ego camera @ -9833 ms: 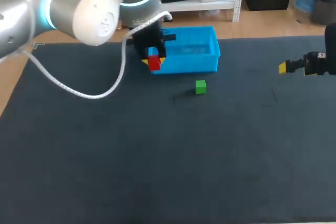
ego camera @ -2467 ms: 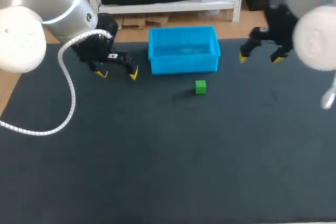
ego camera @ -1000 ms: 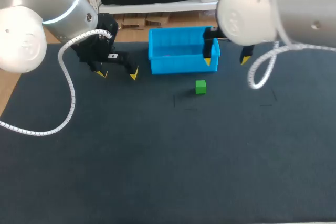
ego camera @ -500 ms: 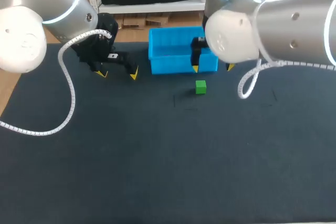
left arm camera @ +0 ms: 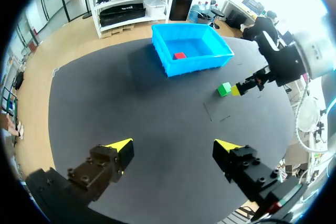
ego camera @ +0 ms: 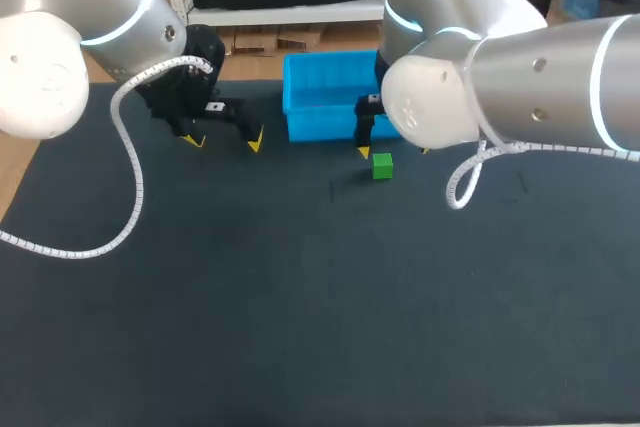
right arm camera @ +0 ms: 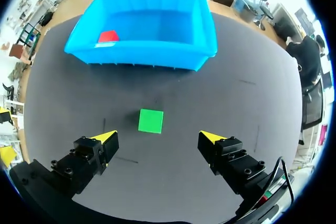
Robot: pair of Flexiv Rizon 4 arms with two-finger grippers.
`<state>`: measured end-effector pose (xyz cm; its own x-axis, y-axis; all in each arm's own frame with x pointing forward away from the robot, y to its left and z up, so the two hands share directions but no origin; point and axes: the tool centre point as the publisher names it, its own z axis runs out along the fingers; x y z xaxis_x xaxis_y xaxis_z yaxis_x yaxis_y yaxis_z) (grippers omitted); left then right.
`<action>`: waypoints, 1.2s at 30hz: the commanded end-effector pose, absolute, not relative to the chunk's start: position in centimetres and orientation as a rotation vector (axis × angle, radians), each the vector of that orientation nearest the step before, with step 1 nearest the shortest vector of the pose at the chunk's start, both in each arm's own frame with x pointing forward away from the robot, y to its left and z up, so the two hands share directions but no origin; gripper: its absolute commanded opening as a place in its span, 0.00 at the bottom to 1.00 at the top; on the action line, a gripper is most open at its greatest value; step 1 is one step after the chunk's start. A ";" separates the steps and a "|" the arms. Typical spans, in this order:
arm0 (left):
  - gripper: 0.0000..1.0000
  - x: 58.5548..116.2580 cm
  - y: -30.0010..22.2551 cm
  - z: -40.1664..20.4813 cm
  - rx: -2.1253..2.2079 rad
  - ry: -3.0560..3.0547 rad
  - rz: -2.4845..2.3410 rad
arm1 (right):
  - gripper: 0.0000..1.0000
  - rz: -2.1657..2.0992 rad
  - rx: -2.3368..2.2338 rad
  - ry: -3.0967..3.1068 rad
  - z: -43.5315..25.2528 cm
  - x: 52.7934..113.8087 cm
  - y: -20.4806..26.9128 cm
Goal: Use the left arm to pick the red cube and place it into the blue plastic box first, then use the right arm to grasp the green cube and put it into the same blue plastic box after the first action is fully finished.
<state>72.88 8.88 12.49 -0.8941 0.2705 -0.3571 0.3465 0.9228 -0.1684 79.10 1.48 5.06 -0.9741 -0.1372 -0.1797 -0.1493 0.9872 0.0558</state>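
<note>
The red cube [left arm camera: 180, 55] lies inside the blue plastic box [ego camera: 322, 124], near one end [right arm camera: 108, 36]. The green cube [ego camera: 382, 166] sits on the dark mat just in front of the box. My right gripper [right arm camera: 158, 137] hangs open right over the green cube [right arm camera: 150, 120], which lies just ahead of the gap between its fingers, untouched. In the head view my right gripper [ego camera: 392, 152] is mostly hidden by its own arm. My left gripper [ego camera: 224, 141] stands open and empty to the left of the box, well back from it in its own view [left arm camera: 173, 145].
The box's blue wall [right arm camera: 142, 55] stands a short way beyond the green cube [left arm camera: 225, 88]. My right arm's bulky elbow [ego camera: 440, 107] covers the box's right end in the head view. Dark mat [ego camera: 300, 297] spreads towards the front.
My right arm has come down and leftward from well to the right of the box to just above the green cube. The left arm has moved leftward from the box and its gripper has opened.
</note>
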 end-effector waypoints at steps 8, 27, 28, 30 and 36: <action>1.00 73.0 8.9 12.4 0.458 2.751 -0.332 | 1.00 0.089 -0.230 2.995 2.6 80.8 2.0; 1.00 73.0 8.9 12.4 0.458 2.751 -0.332 | 1.00 0.097 -0.244 3.013 0.7 81.2 2.1; 1.00 73.0 8.9 12.4 0.458 2.751 -0.332 | 1.00 0.095 -0.245 3.012 0.7 81.2 2.0; 1.00 73.0 8.9 12.4 0.458 2.751 -0.332 | 0.46 0.099 -0.254 3.010 0.4 81.2 2.0; 1.00 73.0 8.9 12.4 0.458 2.751 -0.332 | 0.00 0.144 -0.245 2.992 -0.3 81.1 2.0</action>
